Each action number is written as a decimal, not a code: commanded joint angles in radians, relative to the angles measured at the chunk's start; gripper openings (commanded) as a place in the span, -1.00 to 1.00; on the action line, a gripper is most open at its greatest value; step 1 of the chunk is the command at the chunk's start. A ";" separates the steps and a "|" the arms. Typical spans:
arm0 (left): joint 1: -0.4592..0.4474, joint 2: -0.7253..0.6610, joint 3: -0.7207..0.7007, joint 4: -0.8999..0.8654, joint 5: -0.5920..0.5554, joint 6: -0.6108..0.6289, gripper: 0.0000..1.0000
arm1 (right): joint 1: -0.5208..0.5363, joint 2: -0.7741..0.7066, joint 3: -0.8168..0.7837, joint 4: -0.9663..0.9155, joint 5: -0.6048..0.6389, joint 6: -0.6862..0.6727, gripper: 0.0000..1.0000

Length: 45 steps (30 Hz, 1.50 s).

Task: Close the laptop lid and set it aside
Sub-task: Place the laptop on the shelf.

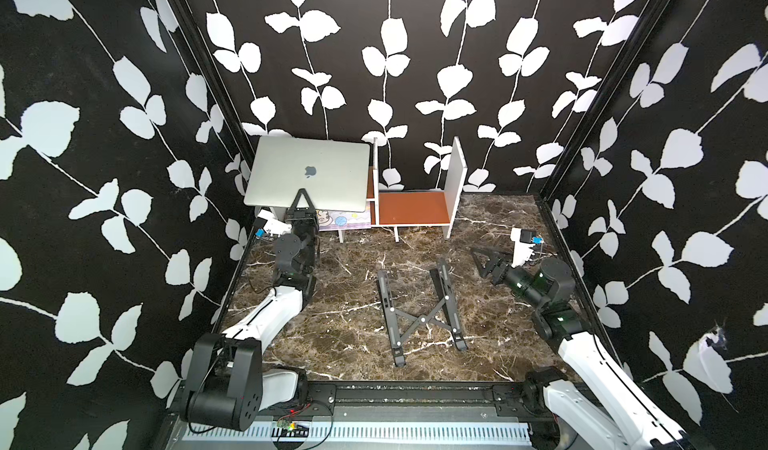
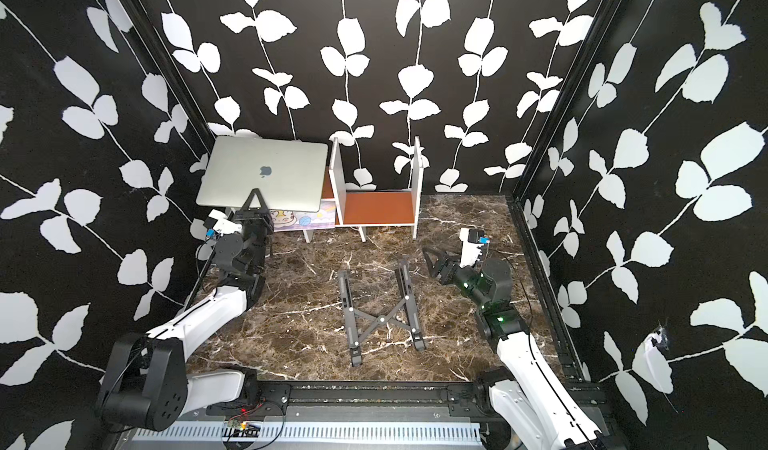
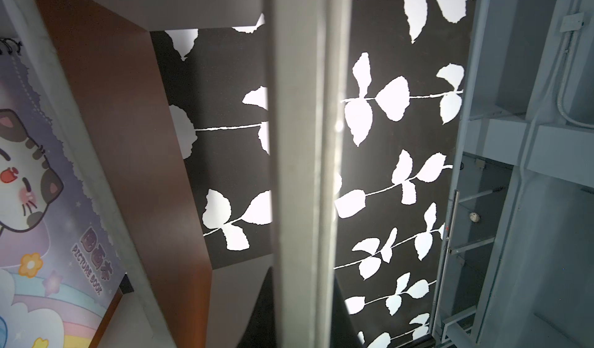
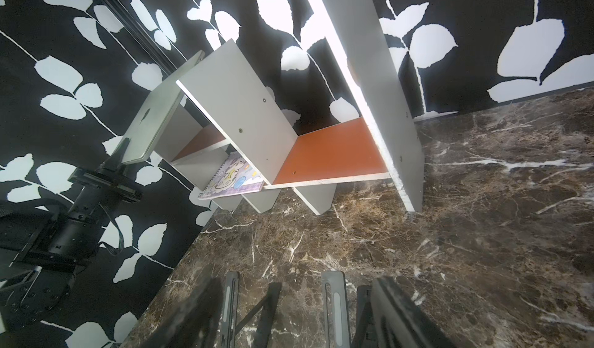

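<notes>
Right gripper (image 1: 480, 260) first, mid-right in a top view: jaws spread wide, nothing between them, held well above the brown marble tabletop (image 1: 345, 335). The black folding stand (image 1: 422, 310) lies unfolded at centre frame, well apart from both grippers. Up at the upper left, the left gripper (image 1: 302, 196) is pressed tight, pinching the near lower edge of the laptop (image 1: 291, 186). The lid (image 2: 262, 171) is shut with the apple logo facing the camera, and the whole machine is lifted clear of the table and tilted back. In the left wrist view the laptop's edge shows only as a grey band down the middle of the frame.

Behind it, against the back wall (image 1: 415, 52) of black paper with white leaves, stands the white shelf (image 1: 455, 177) with an orange-brown floor. The laptop is over its left half; whether they touch, I can't tell. The cartoon-cat notebook (image 1: 332, 219) lies in the low left compartment.

The left arm climbs from the lower left corner with its wrist pointing up. The right arm comes in from the lower right, elbow bent, gripper aimed towards centre frame
</notes>
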<state>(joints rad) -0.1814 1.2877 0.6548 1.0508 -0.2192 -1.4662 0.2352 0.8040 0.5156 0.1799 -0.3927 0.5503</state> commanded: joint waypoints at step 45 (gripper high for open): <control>-0.138 0.120 0.262 -0.051 -0.121 0.073 -1.00 | -0.001 0.082 0.006 0.158 -0.084 0.106 0.54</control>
<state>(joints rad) -0.2939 1.5017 0.8749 0.9340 -0.3820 -1.3506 0.2352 0.9199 0.5030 0.2649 -0.4946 0.6128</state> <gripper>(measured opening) 0.114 0.767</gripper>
